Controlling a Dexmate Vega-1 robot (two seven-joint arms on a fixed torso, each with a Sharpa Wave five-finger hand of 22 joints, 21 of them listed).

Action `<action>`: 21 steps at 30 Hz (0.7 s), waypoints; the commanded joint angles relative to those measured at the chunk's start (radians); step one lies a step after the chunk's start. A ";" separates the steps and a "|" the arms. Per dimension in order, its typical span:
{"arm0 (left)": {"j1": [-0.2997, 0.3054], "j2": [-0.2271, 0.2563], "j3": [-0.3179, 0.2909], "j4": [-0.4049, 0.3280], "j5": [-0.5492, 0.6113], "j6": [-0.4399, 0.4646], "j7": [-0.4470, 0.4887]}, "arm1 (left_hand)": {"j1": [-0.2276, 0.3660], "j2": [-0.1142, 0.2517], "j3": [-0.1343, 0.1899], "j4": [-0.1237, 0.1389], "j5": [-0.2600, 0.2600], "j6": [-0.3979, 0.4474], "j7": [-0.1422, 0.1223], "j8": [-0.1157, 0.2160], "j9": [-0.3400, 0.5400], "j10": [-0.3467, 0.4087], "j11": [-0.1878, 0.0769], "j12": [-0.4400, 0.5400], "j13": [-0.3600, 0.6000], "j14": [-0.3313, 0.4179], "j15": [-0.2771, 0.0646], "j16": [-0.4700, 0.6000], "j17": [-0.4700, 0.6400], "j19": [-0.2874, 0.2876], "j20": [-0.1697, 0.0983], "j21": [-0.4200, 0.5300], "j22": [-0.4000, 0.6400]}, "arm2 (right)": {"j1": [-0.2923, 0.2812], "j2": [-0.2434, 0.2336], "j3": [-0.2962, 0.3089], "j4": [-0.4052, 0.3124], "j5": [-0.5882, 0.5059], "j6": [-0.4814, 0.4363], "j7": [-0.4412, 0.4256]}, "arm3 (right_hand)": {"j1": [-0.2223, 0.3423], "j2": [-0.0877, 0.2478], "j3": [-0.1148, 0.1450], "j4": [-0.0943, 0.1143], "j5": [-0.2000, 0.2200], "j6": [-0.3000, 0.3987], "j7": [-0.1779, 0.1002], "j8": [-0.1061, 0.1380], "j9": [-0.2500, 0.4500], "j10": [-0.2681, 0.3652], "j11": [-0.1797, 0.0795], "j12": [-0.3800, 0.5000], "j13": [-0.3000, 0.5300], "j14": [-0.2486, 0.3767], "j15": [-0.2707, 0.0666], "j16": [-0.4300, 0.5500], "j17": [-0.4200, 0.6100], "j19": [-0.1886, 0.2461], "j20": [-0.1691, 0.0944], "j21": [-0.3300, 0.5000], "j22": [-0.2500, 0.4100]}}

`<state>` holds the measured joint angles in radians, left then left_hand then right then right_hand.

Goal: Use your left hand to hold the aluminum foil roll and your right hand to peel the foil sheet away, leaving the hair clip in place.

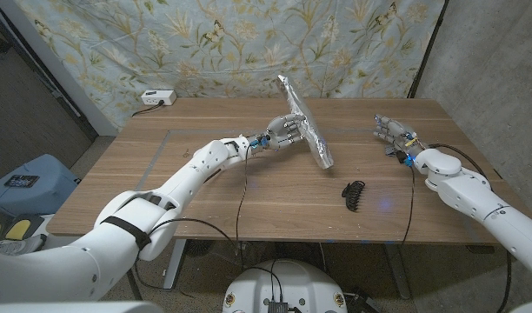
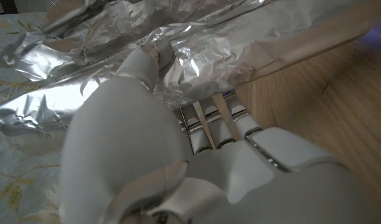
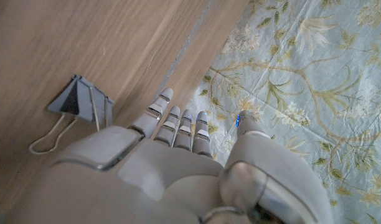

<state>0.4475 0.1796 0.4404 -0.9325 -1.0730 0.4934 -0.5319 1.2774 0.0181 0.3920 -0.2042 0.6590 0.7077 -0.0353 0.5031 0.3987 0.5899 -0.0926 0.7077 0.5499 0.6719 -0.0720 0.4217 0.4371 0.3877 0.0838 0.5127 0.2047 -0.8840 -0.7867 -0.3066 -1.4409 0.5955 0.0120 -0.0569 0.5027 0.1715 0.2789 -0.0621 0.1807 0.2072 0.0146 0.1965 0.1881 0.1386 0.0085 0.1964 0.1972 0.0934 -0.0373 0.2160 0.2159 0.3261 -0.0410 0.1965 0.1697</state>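
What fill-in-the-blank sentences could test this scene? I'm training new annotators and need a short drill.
1. The aluminum foil roll is held by the robot's ____ hand.
2. The black hair clip lies on the ____, apart from the foil.
3. The right hand holds ____.
4. A binder clip lies on the table near the ____ hand.

Missing words: left; table; nothing; right

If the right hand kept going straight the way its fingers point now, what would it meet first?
Probably nothing on the table: in the right wrist view the right hand points past the wooden table's far edge toward the floral cloth backdrop. The grey binder clip lies off to one side. Depth is unclear.
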 commanded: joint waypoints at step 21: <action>0.043 -0.036 -0.093 0.025 -0.143 0.208 0.099 | -0.065 0.048 0.056 0.057 0.013 0.116 0.058 0.210 0.032 0.154 0.017 0.128 0.287 0.032 -0.013 -0.006 0.013 0.006 -0.005 0.018 0.001 | -0.001 -0.087 -0.011 -0.163 -0.044 -0.141 -0.019 | -0.006 0.002 0.009 -0.006 0.000 0.015 0.008 0.005 0.004 0.004 0.013 0.005 0.004 -0.002 0.005 0.008 0.003 0.004 -0.042 0.000 0.003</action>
<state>0.4730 0.1447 0.3721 -0.8926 -1.1809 0.6443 -0.4806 1.2720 0.0128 0.3919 -0.2042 0.6629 0.7077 -0.0354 0.5031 0.3987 0.5899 -0.0927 0.7077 0.5499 0.6798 -0.0708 0.4136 0.4433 0.3876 0.0838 0.5266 0.2048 -0.8854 -0.8421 -0.3129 -1.5488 0.5650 -0.0773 -0.0756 0.5027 0.1715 0.2830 -0.0662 0.1807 0.2144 0.0218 0.1965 0.1881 0.1385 0.0158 0.1964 0.1972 0.0895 -0.0335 0.2159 0.2159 0.3261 -0.0410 0.1965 0.1698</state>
